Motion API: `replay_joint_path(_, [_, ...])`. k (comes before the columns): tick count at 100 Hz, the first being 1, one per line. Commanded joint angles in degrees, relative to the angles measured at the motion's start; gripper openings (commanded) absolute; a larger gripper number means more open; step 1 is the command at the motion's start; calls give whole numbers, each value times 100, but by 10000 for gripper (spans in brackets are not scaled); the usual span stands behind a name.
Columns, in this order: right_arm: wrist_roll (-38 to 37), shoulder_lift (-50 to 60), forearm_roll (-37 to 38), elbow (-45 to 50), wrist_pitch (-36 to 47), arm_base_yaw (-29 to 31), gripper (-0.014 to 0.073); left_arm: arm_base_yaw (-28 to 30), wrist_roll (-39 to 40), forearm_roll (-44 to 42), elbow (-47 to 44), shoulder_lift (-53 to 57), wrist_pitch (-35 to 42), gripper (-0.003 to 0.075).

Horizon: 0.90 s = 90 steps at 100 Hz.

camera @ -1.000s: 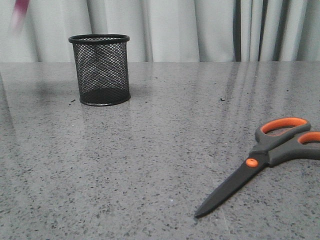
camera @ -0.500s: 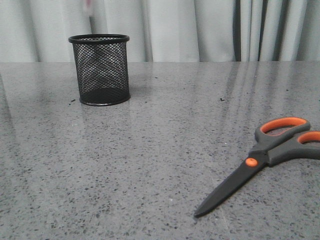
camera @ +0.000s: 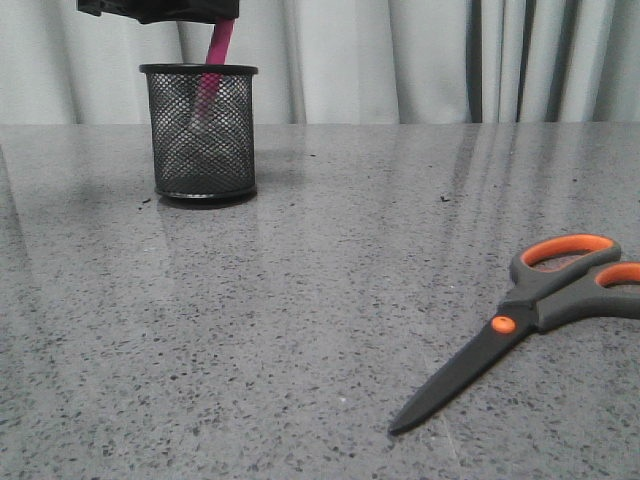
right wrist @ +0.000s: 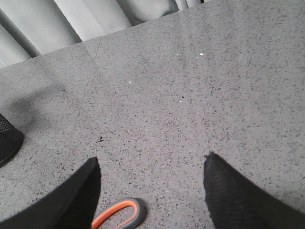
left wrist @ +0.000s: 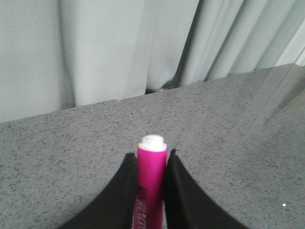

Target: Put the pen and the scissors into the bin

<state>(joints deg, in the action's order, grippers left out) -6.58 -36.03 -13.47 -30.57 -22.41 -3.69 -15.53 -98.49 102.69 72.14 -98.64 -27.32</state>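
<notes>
The black mesh bin (camera: 201,135) stands at the far left of the table. My left gripper (camera: 150,10) hangs just above its rim, shut on the pink pen (camera: 213,65), whose lower part is inside the bin. In the left wrist view the pen (left wrist: 151,183) sits between the two black fingers, white end outward. The scissors (camera: 520,325) lie flat at the front right, blades pointing toward the front. My right gripper (right wrist: 150,162) is open above one orange-lined finger loop (right wrist: 119,214); it does not show in the front view.
Grey speckled table (camera: 320,260) with pale curtains (camera: 400,60) behind it. The bin's base edge (right wrist: 7,143) shows at the side of the right wrist view.
The pink pen came in from the upper left, moved right over the bin and went down into it. The left gripper now shows at the top. The bin shifted slightly.
</notes>
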Motion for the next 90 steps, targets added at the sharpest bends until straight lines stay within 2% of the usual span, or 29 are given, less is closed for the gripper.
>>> replay_joint_path(1, [20, -35, -23, -198, 460, -16, 421, -50, -27, 326, 203, 280, -373, 120])
replay_joint_path(10, [20, -35, -23, -198, 460, -16, 421, -50, -27, 326, 203, 366, -479, 293])
replay_joint_path(15, [20, -35, -23, -198, 431, -16, 421, -50, -27, 326, 203, 438, -521, 361])
replay_joint_path(20, [20, -35, -23, -198, 391, -16, 421, -50, -27, 326, 203, 535, -534, 396])
replay_joint_path(32, [31, -12, -99, -251, 142, -16, 421, -27, -27, 326, 203, 935, -564, 398])
replay_joint_path(42, [275, -12, -369, -614, -376, -85, 421, -27, -15, 316, 203, 1482, -578, 394])
replay_joint_path(56, [604, -310, -892, -1407, -1209, -454, 421, -27, -15, 316, 203, 2427, -659, 362])
replay_joint_path(70, [604, -1104, -895, -2106, -2319, -984, 421, -27, 23, 316, 203, 3110, -683, 345])
replay_joint_path(90, [-243, -2201, -895, -2225, -2852, -1529, 421, -27, 93, 275, 183, 3695, -728, 345])
